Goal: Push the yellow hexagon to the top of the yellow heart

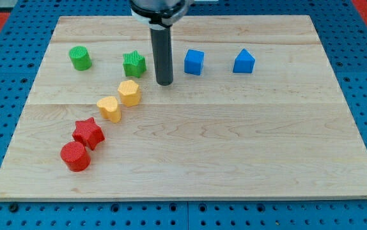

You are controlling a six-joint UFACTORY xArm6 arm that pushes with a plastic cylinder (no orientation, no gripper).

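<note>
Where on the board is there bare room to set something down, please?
The bare patches are the board's whole lower right, below the blue cube and blue triangle block, and the strip along the view's bottom. It is crowded around my tip, green star, yellow hexagon and yellow heart.

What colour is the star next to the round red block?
Red. The red star shows in the camera view.

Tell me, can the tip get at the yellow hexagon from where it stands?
Probably yes: my tip sits just to the view's right of the yellow hexagon, with bare board between; the green star stays clear above.
</note>
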